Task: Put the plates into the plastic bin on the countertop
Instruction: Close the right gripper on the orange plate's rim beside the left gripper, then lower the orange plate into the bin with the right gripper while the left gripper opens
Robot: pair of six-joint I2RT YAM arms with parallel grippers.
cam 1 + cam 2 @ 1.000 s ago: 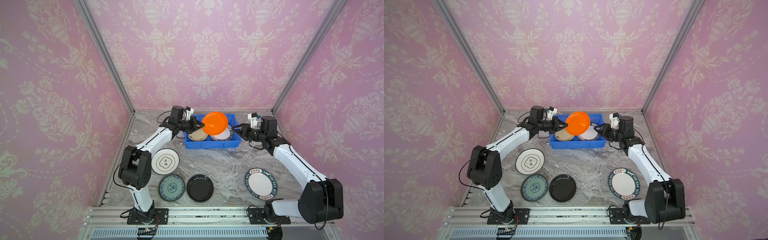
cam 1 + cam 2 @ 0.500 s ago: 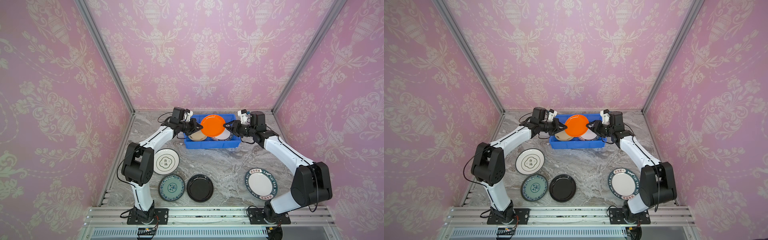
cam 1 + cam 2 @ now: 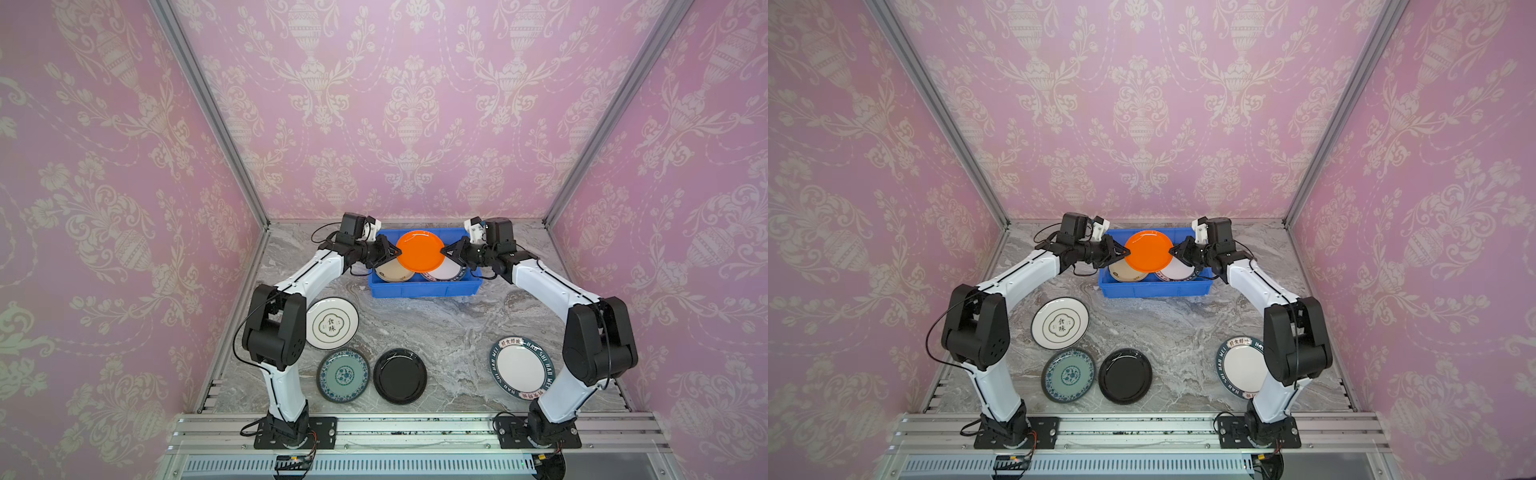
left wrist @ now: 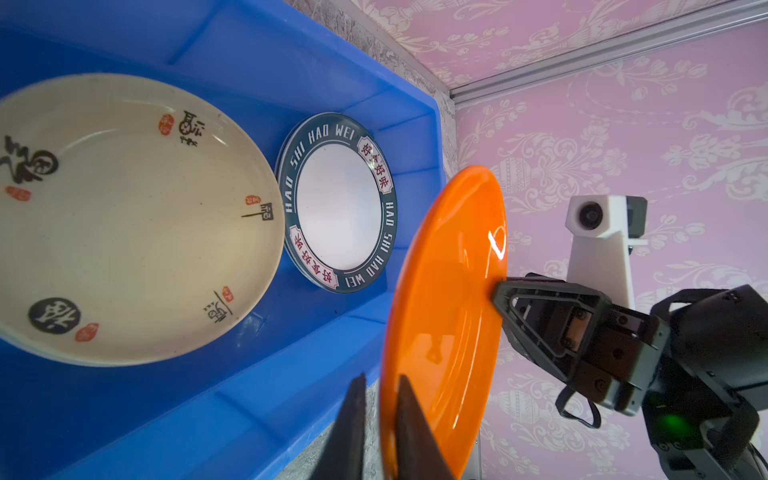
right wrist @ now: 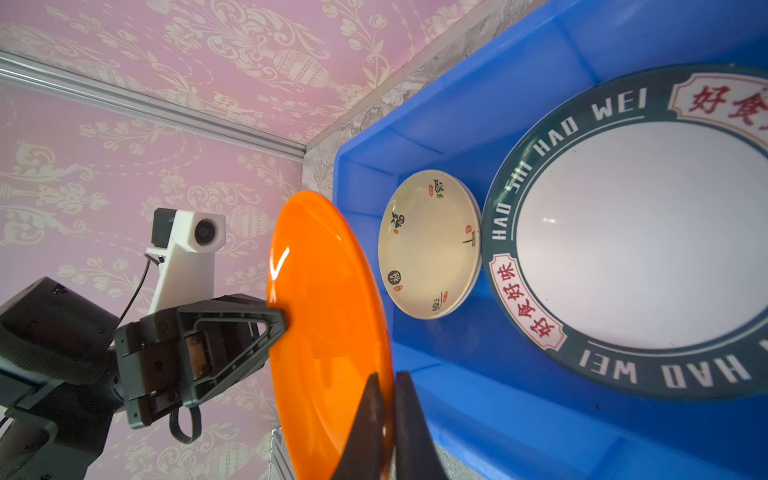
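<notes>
Nearest me runs the aluminium rail (image 3: 415, 432) that carries both arm bases. Beyond it lies the countertop (image 3: 436, 324), grey marble pattern with white and brownish veins. Closest on it lie the teal-patterned plate (image 3: 343, 375) and, just beside it, the black plate (image 3: 400, 376). Well apart to the right is a lettered-rim plate (image 3: 519, 370), its edge partly behind the right arm. A little farther back on the left sits the white plate with Chinese characters (image 3: 331, 323). All four lie flat, face up.

Farther still stands the plastic bin (image 3: 424, 286), its long axis running left to right, parallel to the back wall. Inside, side by side, a cream plate (image 3: 392, 272) lies on the left and a second lettered-rim plate (image 3: 446, 272) on the right.

Above the bin the orange plate (image 3: 419, 251) hangs between the two grippers, hollow face up and close to level. It is round, so it has no long axis, but the line from grip to grip follows the bin's length. The right gripper (image 3: 444, 251) is clamped on its right rim, a finger on each face. The left gripper (image 3: 397, 251) straddles the left rim with its jaws loosened — in the left wrist view I see a gap between one finger (image 4: 353, 419) and the plate.

Behind and to both sides rise walls of pink wallpaper (image 3: 411, 104) with pale urn patterns, with aluminium posts in the corners.
</notes>
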